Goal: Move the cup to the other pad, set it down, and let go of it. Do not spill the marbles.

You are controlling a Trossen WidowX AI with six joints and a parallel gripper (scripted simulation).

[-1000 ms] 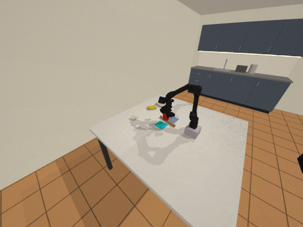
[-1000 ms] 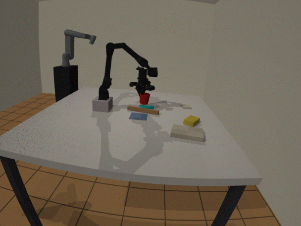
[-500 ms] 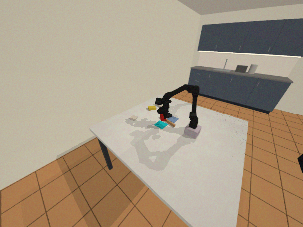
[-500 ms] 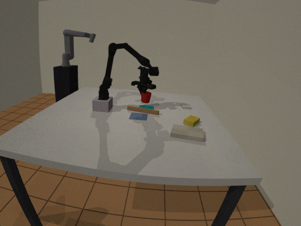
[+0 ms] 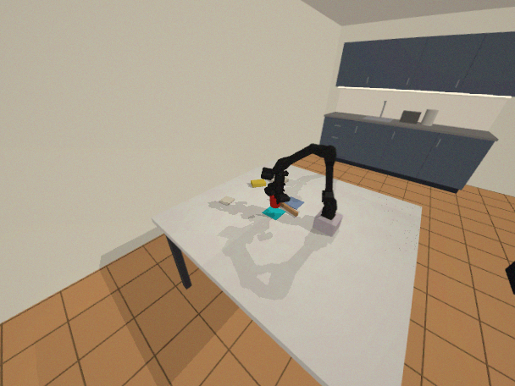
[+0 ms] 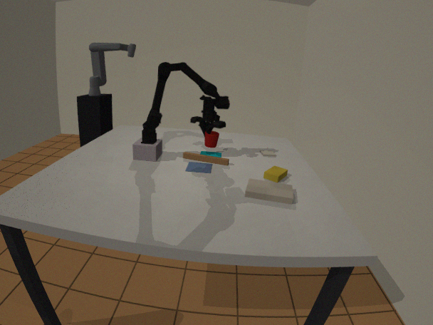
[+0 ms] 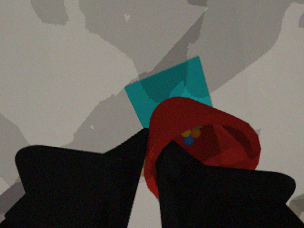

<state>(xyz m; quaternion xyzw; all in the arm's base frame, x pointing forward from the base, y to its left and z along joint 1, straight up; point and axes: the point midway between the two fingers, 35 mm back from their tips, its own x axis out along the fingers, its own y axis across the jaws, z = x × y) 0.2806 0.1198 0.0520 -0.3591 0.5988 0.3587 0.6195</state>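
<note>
Red cup [image 7: 202, 142] in end effector [image 7: 152, 150] above teal pad [image 7: 167, 90]

A kitchen: dark blue cabinets [image 5: 423, 63], a counter [image 5: 407, 127] with sink, and orange tiled floor [image 5: 127, 322] surround the white table [image 5: 339, 275].

- cup [image 6: 211, 139] hangs above the far pad [image 6: 211, 154], off the table [image 6: 107, 199], rim pinched in the gripper [image 6: 208, 129]
- marbles [image 7: 190, 135] inside cup
- wooden bar [image 6: 206, 158] just in front of far pad
- near pad [image 6: 199, 167] in front of bar
- arm base block [image 6: 147, 149] left of bar
</note>
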